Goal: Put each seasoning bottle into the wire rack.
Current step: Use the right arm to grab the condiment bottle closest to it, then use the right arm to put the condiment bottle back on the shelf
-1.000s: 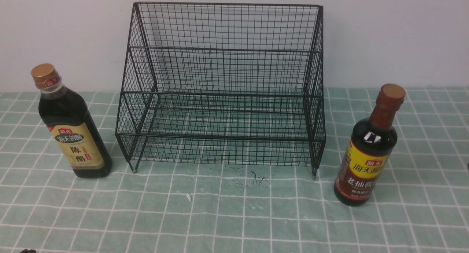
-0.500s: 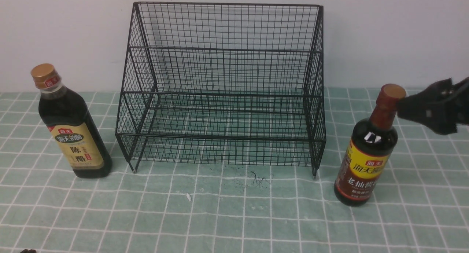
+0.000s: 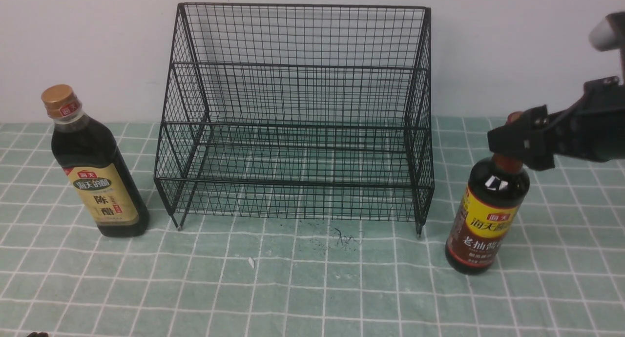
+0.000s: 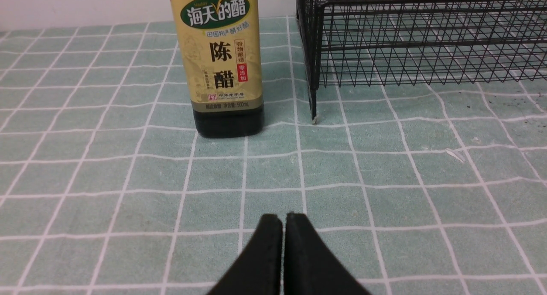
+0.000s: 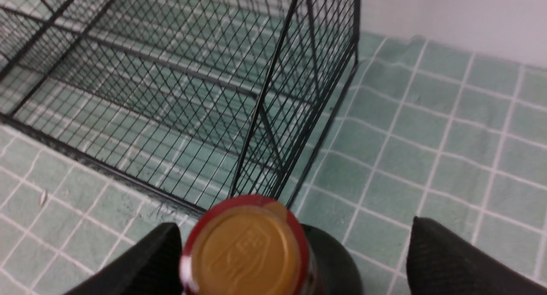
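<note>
The black wire rack (image 3: pixel 298 117) stands empty at the back of the checked cloth. To its left is the broad seasoning bottle (image 3: pixel 97 180) with a gold cap and tan label. To its right stands the slim-necked bottle (image 3: pixel 488 215) with a yellow-and-brown label. My right gripper (image 3: pixel 510 132) is open at that bottle's neck, one finger on each side. In the right wrist view the red-brown cap (image 5: pixel 245 248) sits close to one finger (image 5: pixel 145 265), far from the other (image 5: pixel 448 261). My left gripper (image 4: pixel 283 218) is shut and empty, low over the cloth in front of the broad bottle (image 4: pixel 222 60).
A green checked cloth (image 3: pixel 312 288) covers the table up to a pale wall. Dark specks (image 3: pixel 342 239) and a small white scrap (image 3: pixel 251 263) lie in front of the rack. The rack's near corner leg (image 4: pixel 313 115) stands just beside the broad bottle.
My right arm has come in from the right, and its gripper has opened. It now straddles the slim bottle's neck. Both bottles and the rack have stayed put.
</note>
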Motion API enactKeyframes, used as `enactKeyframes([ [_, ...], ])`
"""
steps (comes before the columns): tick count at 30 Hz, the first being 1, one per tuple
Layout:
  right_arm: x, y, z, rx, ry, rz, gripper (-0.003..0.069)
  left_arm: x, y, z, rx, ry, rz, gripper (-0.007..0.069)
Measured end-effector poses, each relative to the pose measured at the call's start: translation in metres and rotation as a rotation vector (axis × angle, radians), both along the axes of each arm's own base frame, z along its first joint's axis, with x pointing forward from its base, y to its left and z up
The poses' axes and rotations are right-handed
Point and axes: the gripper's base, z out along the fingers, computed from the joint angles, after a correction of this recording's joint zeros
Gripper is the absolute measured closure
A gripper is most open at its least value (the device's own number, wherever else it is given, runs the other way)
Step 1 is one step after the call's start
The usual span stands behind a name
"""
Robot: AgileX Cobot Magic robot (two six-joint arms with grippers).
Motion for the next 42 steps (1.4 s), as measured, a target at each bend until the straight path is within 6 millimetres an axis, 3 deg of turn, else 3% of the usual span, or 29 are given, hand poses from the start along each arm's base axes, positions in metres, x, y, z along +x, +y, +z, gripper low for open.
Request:
enactKeyframes([
  [3,0.008,0.001,-0.010,-0.008,0.020,0.019,0.0097,0.000,0.000,0.000,0.000,0.000,0.000,0.0631],
  [5,0.009,0.002,-0.012,-0.001,0.024,0.019,0.0190,0.000,0.000,0.000,0.000,0.000,0.000,0.0631],
  [7,0.010,0.002,-0.012,-0.014,0.012,0.029,0.0362,0.000,0.000,0.000,0.000,0.000,0.000,0.0631],
  [9,0.012,0.000,-0.009,-0.041,-0.014,0.032,0.0390,0.000,0.000,0.000,0.000,0.000,0.000,0.0631],
  [14,0.010,0.005,0.012,-0.081,-0.006,0.140,0.0387,0.000,0.000,0.000,0.000,0.000,0.000,0.0631],
  [15,0.008,0.008,0.034,-0.079,-0.010,0.194,0.0387,0.000,0.000,0.000,0.000,0.000,0.000,0.0631],
  [17,0.007,0.009,0.048,-0.073,-0.028,0.213,0.0387,0.000,0.000,0.000,0.000,0.000,0.000,0.0631],
  [18,0.004,0.013,0.073,-0.071,-0.081,0.242,0.0387,0.000,0.000,0.000,0.000,0.001,0.000,0.0631],
  [20,0.000,0.020,0.104,-0.069,-0.167,0.272,0.0387,0.000,0.000,0.000,0.000,0.001,0.000,0.0631],
  [21,0.000,0.021,0.106,-0.069,-0.175,0.275,0.0387,0.000,0.000,0.000,0.000,0.001,0.000,0.0631],
  [22,-0.004,0.031,0.126,-0.066,-0.241,0.309,0.0387,0.000,0.000,0.000,0.000,0.001,0.000,0.0631],
  [25,-0.004,0.046,0.140,-0.058,-0.288,0.358,0.0387,0.000,0.000,0.000,0.000,0.001,0.000,0.0631],
  [30,0.020,0.072,0.145,-0.007,-0.304,0.404,0.0387,0.000,0.000,0.000,0.000,0.001,0.000,0.0631],
  [36,0.066,0.083,0.127,0.011,-0.277,0.357,0.0386,0.000,0.000,0.000,0.000,0.000,0.000,0.0631],
  [42,0.086,0.089,0.119,0.062,-0.276,0.329,0.0387,0.000,0.000,0.000,0.000,0.001,0.000,0.0631],
])
